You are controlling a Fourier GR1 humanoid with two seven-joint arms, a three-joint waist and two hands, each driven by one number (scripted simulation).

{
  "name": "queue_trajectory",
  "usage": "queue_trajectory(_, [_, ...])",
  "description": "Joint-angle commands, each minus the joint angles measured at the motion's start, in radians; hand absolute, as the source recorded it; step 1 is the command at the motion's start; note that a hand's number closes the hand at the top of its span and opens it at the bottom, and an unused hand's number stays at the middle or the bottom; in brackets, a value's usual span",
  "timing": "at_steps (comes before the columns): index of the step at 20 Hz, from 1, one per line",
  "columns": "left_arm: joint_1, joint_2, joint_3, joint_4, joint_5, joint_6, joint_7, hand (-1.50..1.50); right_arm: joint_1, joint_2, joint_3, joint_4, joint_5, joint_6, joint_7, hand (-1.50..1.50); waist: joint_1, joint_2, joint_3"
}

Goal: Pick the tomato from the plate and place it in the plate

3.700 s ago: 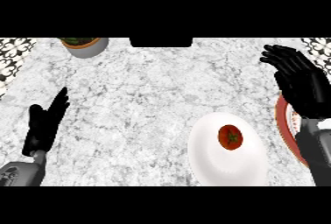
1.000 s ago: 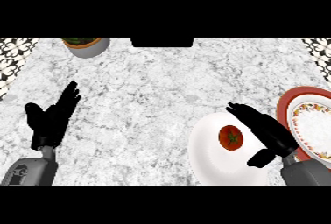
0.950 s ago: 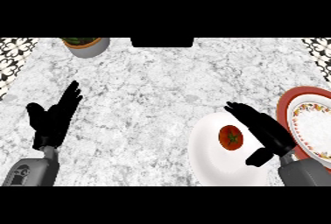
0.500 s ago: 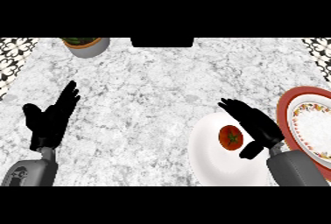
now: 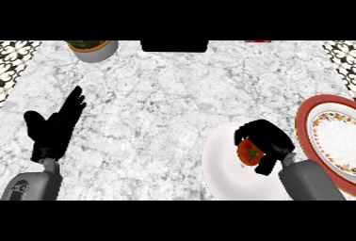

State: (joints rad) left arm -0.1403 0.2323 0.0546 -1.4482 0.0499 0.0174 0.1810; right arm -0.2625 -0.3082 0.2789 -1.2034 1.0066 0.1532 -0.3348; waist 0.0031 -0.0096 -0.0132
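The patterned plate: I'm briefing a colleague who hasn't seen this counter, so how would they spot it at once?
Start at the marble counter and go to its right edge. There, just right of the plain white plate where the right hand curls round the tomato, lies the patterned plate. Its red rim and floral ring set it apart from its all-white neighbour.

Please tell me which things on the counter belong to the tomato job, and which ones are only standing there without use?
Belongs to the job:
- tomato, with the right hand curled round it
- white plate under it
- red-rimmed patterned plate at the right

Only standing there:
- potted plant at the far left
- left hand, resting open at the left
- black object at the far edge
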Motion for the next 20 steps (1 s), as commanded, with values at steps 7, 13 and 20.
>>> queue_trajectory(7, [-0.017,-0.025,0.013,0.026,-0.016,0.024,-0.002,0.00,0.246,0.042,0.078,-0.154,-0.012,0.034,-0.047,1.50,-0.029,0.004,0.012])
queue_trajectory(13, [0.016,-0.008,0.037,0.027,-0.005,0.010,-0.022,0.00,0.551,-0.085,0.074,-0.473,-0.043,0.015,-0.082,1.50,-0.045,0.001,0.011])
queue_trajectory(20, [-0.009,0.004,0.062,0.041,0.005,0.010,-0.019,0.00,0.653,-0.057,-0.124,-0.749,-0.169,-0.220,-0.128,1.50,-0.054,0.001,0.013])
